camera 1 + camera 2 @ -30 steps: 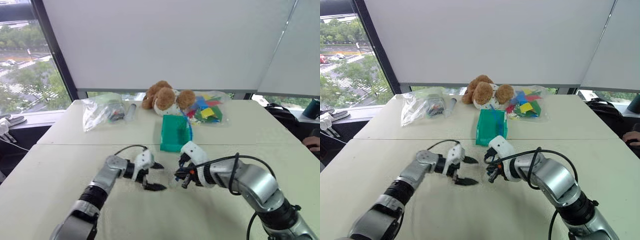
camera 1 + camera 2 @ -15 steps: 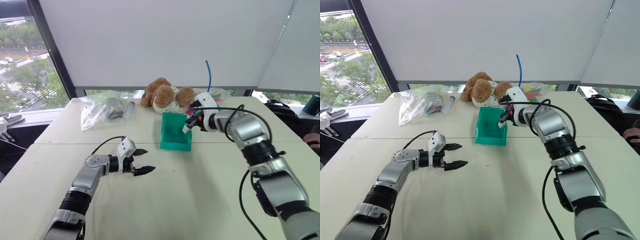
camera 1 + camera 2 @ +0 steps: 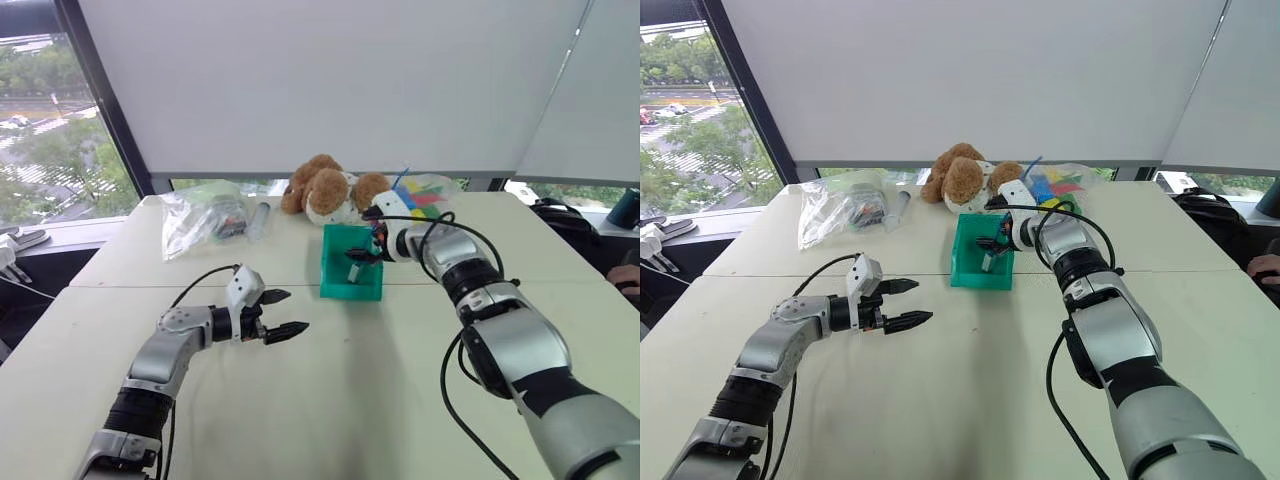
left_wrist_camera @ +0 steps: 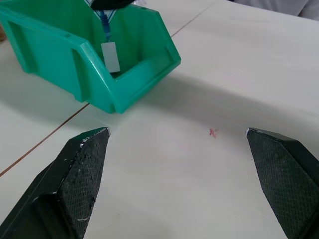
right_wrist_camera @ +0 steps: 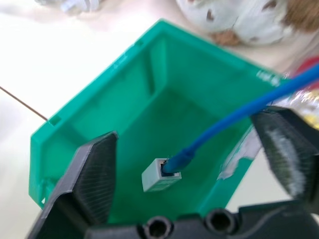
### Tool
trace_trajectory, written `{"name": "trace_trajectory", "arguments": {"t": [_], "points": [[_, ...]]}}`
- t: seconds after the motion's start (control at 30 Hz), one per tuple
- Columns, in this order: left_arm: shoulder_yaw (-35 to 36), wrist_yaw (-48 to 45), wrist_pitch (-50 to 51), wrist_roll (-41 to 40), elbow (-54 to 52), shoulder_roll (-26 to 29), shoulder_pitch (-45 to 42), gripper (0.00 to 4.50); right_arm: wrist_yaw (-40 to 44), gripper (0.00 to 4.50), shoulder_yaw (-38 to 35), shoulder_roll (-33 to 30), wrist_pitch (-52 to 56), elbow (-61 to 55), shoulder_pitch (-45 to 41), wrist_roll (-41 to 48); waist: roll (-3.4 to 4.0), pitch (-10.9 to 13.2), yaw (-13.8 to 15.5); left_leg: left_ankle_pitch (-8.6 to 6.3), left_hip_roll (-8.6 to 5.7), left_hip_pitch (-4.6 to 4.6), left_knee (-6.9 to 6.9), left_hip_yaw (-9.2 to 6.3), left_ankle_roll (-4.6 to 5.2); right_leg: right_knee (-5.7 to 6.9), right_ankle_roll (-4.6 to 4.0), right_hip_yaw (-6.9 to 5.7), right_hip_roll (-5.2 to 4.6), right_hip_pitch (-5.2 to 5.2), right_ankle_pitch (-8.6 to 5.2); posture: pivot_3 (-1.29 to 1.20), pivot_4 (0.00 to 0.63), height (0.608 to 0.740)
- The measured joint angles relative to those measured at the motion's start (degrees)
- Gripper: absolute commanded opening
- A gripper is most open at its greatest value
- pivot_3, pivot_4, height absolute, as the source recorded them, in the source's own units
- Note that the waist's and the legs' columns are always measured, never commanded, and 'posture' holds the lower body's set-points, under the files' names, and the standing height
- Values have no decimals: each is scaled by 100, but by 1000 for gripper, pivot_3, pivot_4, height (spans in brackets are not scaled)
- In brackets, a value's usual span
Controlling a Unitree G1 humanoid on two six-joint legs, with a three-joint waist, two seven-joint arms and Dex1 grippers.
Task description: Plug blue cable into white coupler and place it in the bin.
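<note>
You have the cable [image 5: 234, 115] plugged into the coupler [image 5: 158, 175], which hangs inside the bin [image 3: 340, 285]. Your right gripper [image 5: 189, 154] stands with jaws apart over the bin, gripping nothing. The left gripper [image 3: 279, 313] hovers spread and empty. What's left, by the look: letting the cable's tail settle in.

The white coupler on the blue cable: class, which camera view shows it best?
The right wrist view: the white coupler hangs in the bin with the blue cable plugged in. The left wrist view shows one flat face; the eye views show a small pale speck.
</note>
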Motion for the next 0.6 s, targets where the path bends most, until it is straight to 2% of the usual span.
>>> {"name": "trace_trajectory", "arguments": {"t": [0.07,0.17,0.3,0.4,0.47,0.6], "points": [[1,-2,38,-13,-23,11,39,4500,243,4446,-14,-224,142,-378,-25,-38,1,1,18,0,0,0,0,-4,1,3,0,0,1,0,0,0,150,740],[1,-35,113,-47,-111,109,137,4500,932,4446,-16,-1058,694,-1901,286,-14,4,11,82,-2,-5,-4,1,-15,2,1,0,-1,1,1,0,0,150,740],[30,-79,159,-83,-228,322,206,4500,1823,4446,-394,-2451,1709,-4475,1680,418,1,12,169,-6,-5,-5,1,-16,10,-12,0,-1,4,9,0,0,150,740],[87,-139,284,-214,-401,546,258,4500,2392,4446,-937,-3156,2543,-6217,2974,1169,12,24,160,-7,0,-4,3,-9,11,-13,0,0,5,7,0,0,150,740],[143,-149,392,-317,-539,673,277,4500,2540,4446,-1392,-3486,3039,-7063,3484,1620,20,31,129,-7,3,1,3,-5,11,-9,0,3,5,7,0,0,150,740],[343,-121,684,-575,-910,916,355,4500,2530,4446,-2645,-3827,3995,-8490,4636,2365,-3,42,139,-7,20,42,11,-9,11,-3,-7,4,21,50,3,0,150,740]]}}
